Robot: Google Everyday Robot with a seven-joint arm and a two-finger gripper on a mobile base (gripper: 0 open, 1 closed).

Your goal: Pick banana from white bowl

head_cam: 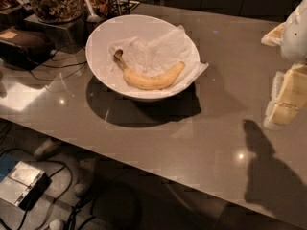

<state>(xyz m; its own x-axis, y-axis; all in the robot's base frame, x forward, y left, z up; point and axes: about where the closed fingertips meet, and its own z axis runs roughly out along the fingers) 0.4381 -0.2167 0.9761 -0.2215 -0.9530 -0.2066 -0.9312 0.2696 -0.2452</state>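
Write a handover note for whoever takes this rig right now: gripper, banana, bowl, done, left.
Gripper: at the right edge of the view, over the table, well to the right of the white bowl.
Banana: lies in the bowl on crumpled paper, stem end to the rear left.
Done: no grasp yet.
Left: reach to the bowl, grip the banana, lift it out.

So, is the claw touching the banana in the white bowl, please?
No, the claw hangs at the right edge, far from the banana lying in the white bowl.
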